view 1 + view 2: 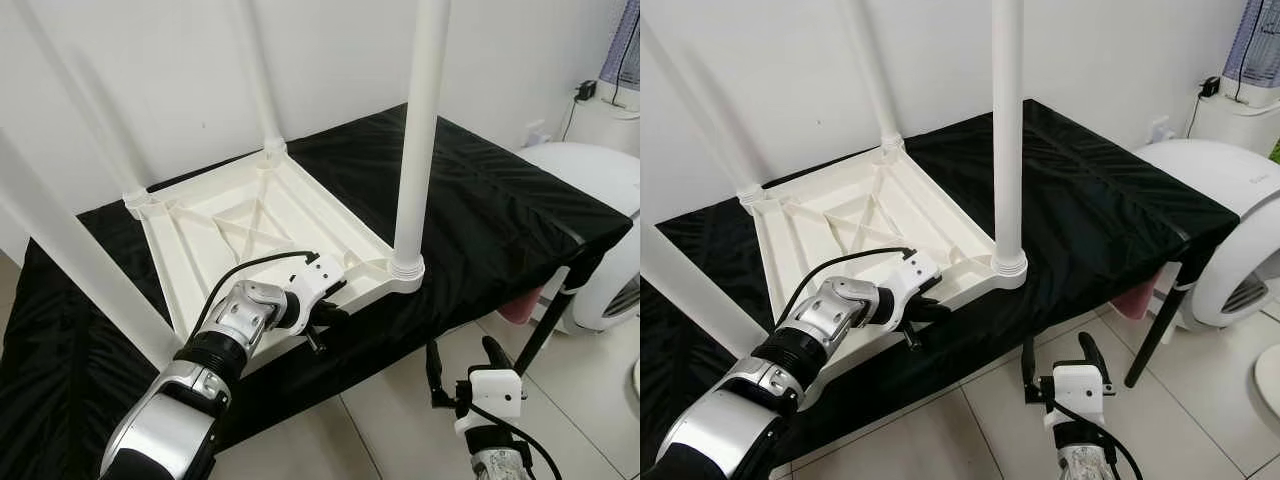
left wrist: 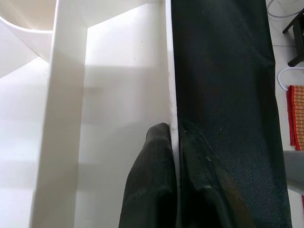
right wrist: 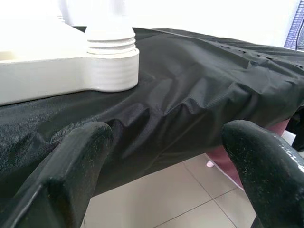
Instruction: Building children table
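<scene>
The white plastic children's table [image 1: 270, 225] lies upside down on a work surface draped in black cloth [image 1: 500, 215], its ribbed underside facing up. Four white legs stand up from its corners: the near right leg [image 1: 420, 130], the far right leg [image 1: 262, 90], the far left leg [image 1: 100, 150] and the near left leg [image 1: 80, 260], which rises close to the camera. Each looks seated in its corner socket, so the leg-fitting seems done (how firmly they are screwed home cannot be judged from here). What appears to be left is checking the joints and turning the table upright.

The left gripper [image 1: 322, 322] is at the near edge of the tabletop, and the left wrist view shows its black fingers [image 2: 152, 180] pinched together on the thin white rim [image 2: 169, 71], one finger inside, one against the cloth. The right gripper [image 1: 462, 372] is just in front of the work surface's front edge, at about the height of its top, over the tiled floor [image 1: 400, 420], fingers spread wide and holding nothing, pointed toward the near right leg's threaded collar [image 3: 110, 40].

No brand, label or legible writing can be made out on the table, the cloth or the white rounded appliance [image 1: 600, 200] to the right.
</scene>
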You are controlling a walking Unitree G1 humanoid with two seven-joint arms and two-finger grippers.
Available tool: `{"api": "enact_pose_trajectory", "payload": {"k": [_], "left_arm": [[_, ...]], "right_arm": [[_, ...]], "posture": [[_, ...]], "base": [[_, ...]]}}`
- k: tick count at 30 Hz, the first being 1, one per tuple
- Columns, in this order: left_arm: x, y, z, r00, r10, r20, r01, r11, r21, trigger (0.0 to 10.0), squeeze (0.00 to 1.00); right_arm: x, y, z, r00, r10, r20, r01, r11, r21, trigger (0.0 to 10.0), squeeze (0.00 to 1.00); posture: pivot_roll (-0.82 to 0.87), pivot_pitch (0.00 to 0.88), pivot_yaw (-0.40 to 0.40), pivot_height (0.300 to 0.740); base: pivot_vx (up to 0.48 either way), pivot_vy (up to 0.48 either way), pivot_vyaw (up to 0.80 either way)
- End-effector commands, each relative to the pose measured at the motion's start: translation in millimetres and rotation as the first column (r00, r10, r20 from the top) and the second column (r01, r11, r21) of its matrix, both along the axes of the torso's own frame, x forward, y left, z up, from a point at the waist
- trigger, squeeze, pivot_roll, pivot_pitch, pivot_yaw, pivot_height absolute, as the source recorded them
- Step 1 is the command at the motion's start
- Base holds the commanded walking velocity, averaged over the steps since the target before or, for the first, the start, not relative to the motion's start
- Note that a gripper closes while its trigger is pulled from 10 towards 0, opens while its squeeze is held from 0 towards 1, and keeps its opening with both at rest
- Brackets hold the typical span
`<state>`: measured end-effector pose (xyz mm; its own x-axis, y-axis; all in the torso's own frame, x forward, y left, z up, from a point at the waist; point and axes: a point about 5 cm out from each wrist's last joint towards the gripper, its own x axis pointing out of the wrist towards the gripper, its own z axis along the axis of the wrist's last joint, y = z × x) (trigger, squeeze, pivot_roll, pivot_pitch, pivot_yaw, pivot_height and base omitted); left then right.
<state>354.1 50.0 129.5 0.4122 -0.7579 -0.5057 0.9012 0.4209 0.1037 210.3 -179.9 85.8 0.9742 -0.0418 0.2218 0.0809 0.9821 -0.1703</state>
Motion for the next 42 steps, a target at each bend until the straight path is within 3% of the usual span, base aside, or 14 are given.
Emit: {"api": "enact_pose_trajectory", "payload": {"k": [1,7,8,11,12,13,15,16,18,19,20,21,33,42], "left_arm": [[7.9,19.4,-10.3,0.984,0.161,0.071,-0.168,0.981,0.1,10.0,0.0],[6.7,18.8,-13.1,0.987,0.14,0.084,-0.15,0.98,0.128,10.0,0.0],[6.1,18.8,-14.2,0.987,0.133,0.089,-0.144,0.98,0.137,10.0,0.97],[6.1,19.3,-14.9,0.986,0.134,0.096,-0.147,0.978,0.145,10.0,1.0],[6.1,19.3,-14.9,0.986,0.134,0.096,-0.147,0.978,0.145,10.0,1.0],[6.9,19.5,-14.5,0.985,0.138,0.104,-0.152,0.977,0.151,10.0,0.1],[6.9,19.5,-14.5,0.985,0.138,0.104,-0.152,0.977,0.151,10.0,0.1],[8.0,19.4,-13.1,0.984,0.142,0.11,-0.157,0.976,0.15,10.0,0.0],[10.0,19.1,-10.2,0.982,0.147,0.115,-0.163,0.977,0.14,10.0,0.0],[10.5,19.2,-9.5,0.982,0.149,0.117,-0.164,0.977,0.137,8.3,0.0],[10.8,19.3,-9.2,0.982,0.15,0.119,-0.166,0.977,0.136,8.3,0.0],[11.0,19.4,-8.9,0.981,0.152,0.119,-0.167,0.977,0.131,0.0,0.0],[8.7,19.6,-10.8,0.985,0.13,0.115,-0.144,0.982,0.12,0.0,0.0],[7.1,18.4,6.9,0.987,0.062,0.148,-0.068,0.997,0.035,0.0,0.0]], "right_arm": [[-2.4,2.4,-2.3,1.0,0.005,-0.018,-0.005,1.0,-0.004,10.0,0.0],[-2.9,2.2,-2.4,1.0,0.003,-0.02,-0.003,1.0,-0.004,10.0,0.0],[-3.2,2.1,-2.6,1.0,0.002,-0.021,-0.002,1.0,-0.004,10.0,0.0],[-3.5,1.9,-2.7,1.0,0.001,-0.021,-0.001,1.0,-0.005,10.0,0.0],[-3.5,1.9,-2.7,1.0,0.001,-0.021,-0.001,1.0,-0.005,10.0,0.0],[-3.9,1.6,-2.9,1.0,0.0,-0.022,0.0,1.0,-0.005,10.0,0.0],[-3.9,1.6,-2.9,1.0,0.0,-0.022,0.0,1.0,-0.005,10.0,0.0],[-4.2,1.3,-3.1,1.0,-0.001,-0.023,0.001,1.0,-0.006,10.0,0.0],[-4.2,1.5,-3.2,1.0,-0.001,-0.024,0.001,1.0,-0.006,10.0,0.0],[-4.1,1.6,-3.2,1.0,-0.002,-0.024,0.002,1.0,-0.007,10.0,0.0],[-4.0,1.7,-3.2,1.0,-0.002,-0.024,0.002,1.0,-0.007,10.0,0.0],[-4.0,1.7,-3.1,1.0,-0.003,-0.024,0.003,1.0,-0.007,10.0,0.0],[-3.6,1.3,1.8,1.0,-0.006,-0.008,0.006,1.0,-0.002,10.0,0.0],[28.0,-15.5,55.4,0.992,-0.003,0.126,-0.002,0.999,0.039,10.0,0.0]], "posture": [[-0.22,0.056,0.196,0.74],[-0.22,0.057,0.197,0.74],[-0.22,0.057,0.198,0.74],[-0.22,0.058,0.199,0.74],[-0.22,0.058,0.199,0.74],[-0.22,0.058,0.198,0.74],[-0.22,0.058,0.198,0.74],[-0.22,0.058,0.198,0.74],[-0.22,0.059,0.2,0.74],[-0.22,0.059,0.2,0.74],[-0.22,0.059,0.2,0.74],[-0.22,0.058,0.201,0.74],[-0.23,0.059,0.208,0.74],[-0.22,0.077,0.206,0.74]], "base": [[0.0,0.0,0.0],[0.0,0.0,0.0],[0.0,0.0,0.0],[0.0,0.0,0.0],[0.0,0.0,0.0],[0.0,0.0,0.0],[0.0,0.0,0.0],[0.0,0.0,0.0],[0.0,0.0,0.0],[0.0,0.0,0.0],[0.0,0.0,0.0],[0.0,0.0,0.0],[0.0,0.0,0.0],[0.0,0.0,0.0]]}}
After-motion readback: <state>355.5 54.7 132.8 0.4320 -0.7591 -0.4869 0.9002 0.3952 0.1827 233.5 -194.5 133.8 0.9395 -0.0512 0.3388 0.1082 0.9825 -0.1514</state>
